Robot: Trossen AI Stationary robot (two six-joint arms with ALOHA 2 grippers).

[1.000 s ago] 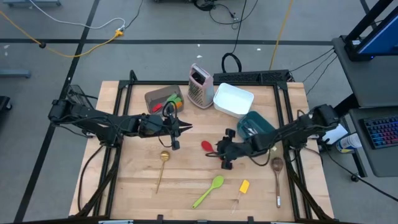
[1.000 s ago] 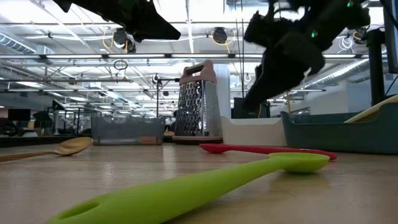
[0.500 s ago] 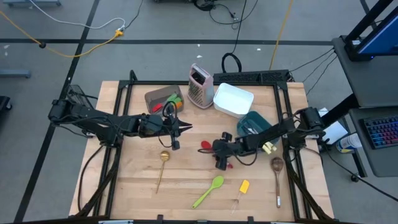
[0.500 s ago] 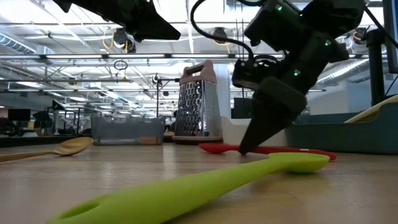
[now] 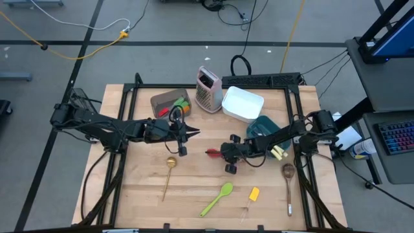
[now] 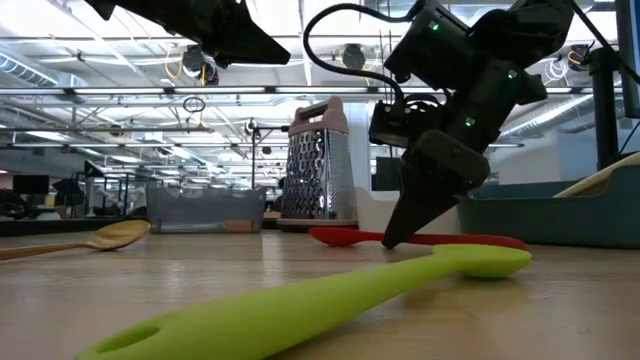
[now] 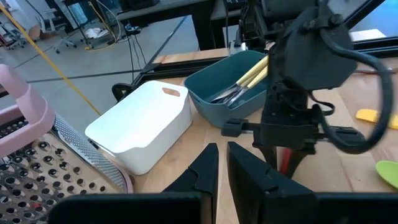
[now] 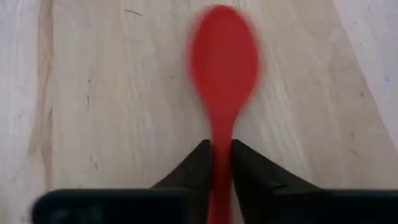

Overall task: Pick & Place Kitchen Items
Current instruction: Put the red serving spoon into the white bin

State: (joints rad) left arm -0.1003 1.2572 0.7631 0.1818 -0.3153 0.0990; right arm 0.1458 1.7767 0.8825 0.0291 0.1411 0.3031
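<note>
The right gripper (image 8: 221, 163) is seen pinched nearly closed on the neck of the red spoon (image 8: 222, 59), one finger on each side of the stem just behind the bowl; in the low view the fingertips (image 6: 400, 232) are pressed down to the board over the handle. The spoon (image 5: 212, 153) is located on the wooden table (image 5: 142, 194), in front of the box grater (image 5: 208, 88) and a little toward the right arm's side, its bowl just raised off the wood in the low view, though that is hard to tell for sure.

The spoon is judged light, slim and silicone-coated: slightly soft, grippy rather than slick, not fragile. A hold at the narrow neck is judged workable, but the long handle may swing or droop when lifted; a hold nearer the middle would balance better.

The left gripper (image 7: 222, 167) is held above the table on the left-arm side of the grater, fingers almost together, nothing between them.

Farther out from the grater: the green spoon (image 5: 217, 198), yellow spatula (image 5: 253, 194) and wooden spoon (image 5: 288, 173) are left lying near the front edge, the gold spoon (image 5: 170, 164) in front of the left gripper. The teal bin (image 5: 264, 129), already loaded with cream-handled utensils, sits beside the white bin (image 5: 242, 103); the grey bin (image 5: 169, 102) sits on the grater's other side.
</note>
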